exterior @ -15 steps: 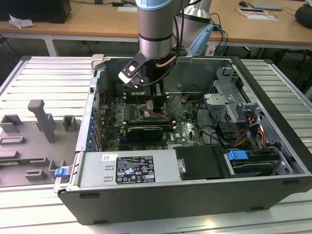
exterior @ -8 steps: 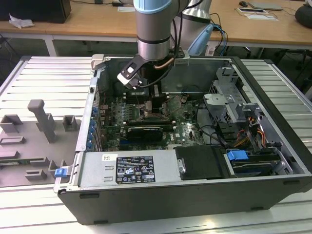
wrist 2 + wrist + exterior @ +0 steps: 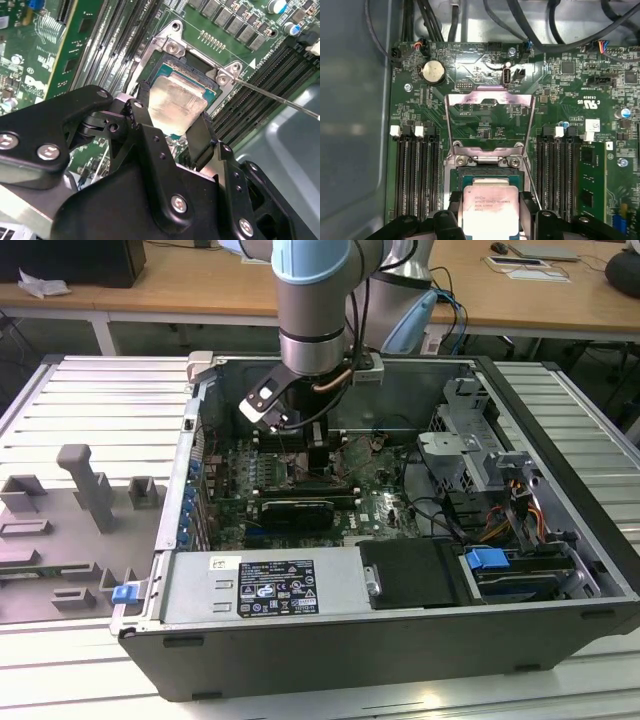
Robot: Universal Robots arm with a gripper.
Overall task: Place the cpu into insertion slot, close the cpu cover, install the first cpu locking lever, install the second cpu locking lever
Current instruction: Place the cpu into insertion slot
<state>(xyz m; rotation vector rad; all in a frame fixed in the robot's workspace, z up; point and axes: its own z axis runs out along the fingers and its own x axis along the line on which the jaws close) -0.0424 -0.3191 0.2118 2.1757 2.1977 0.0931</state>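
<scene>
At the exterior view's left, grey fixture blocks (image 3: pixel 85 495) sat on the slatted table (image 3: pixel 70 390), well apart from the work. Just to their right stood the open computer case (image 3: pixel 400 640), with the arm (image 3: pixel 315 300) reaching down into it and the gripper (image 3: pixel 305 435) low over the motherboard (image 3: pixel 300 490). Further right, inside the case, were a black panel (image 3: pixel 415 575) and a blue tab (image 3: pixel 488 562).

In both wrist views the gripper (image 3: pixel 175 111) (image 3: pixel 490 200) was clamped on the cpu (image 3: pixel 177 105) (image 3: pixel 490 210). Its black fingers (image 3: pixel 142 117) (image 3: pixel 454 202) pressed two opposite edges of the chip, whose pale metal top faced up. The cpu sat directly over the insertion slot (image 3: pixel 192 67) (image 3: pixel 485 172), whose dark frame showed just beyond the chip's far edge. Whether the chip already rested in the socket or hung just above it could not be told from these angles.

In the first wrist view the cpu cover (image 3: pixel 490 97) was swung open and stood raised behind the slot, with the green board visible through its square window. Black memory slots (image 3: pixel 415 170) flanked the socket on both sides. In the second wrist view a locking lever (image 3: pixel 280 97), a thin wire rod, angled away from the socket bracket, unlatched.
</scene>
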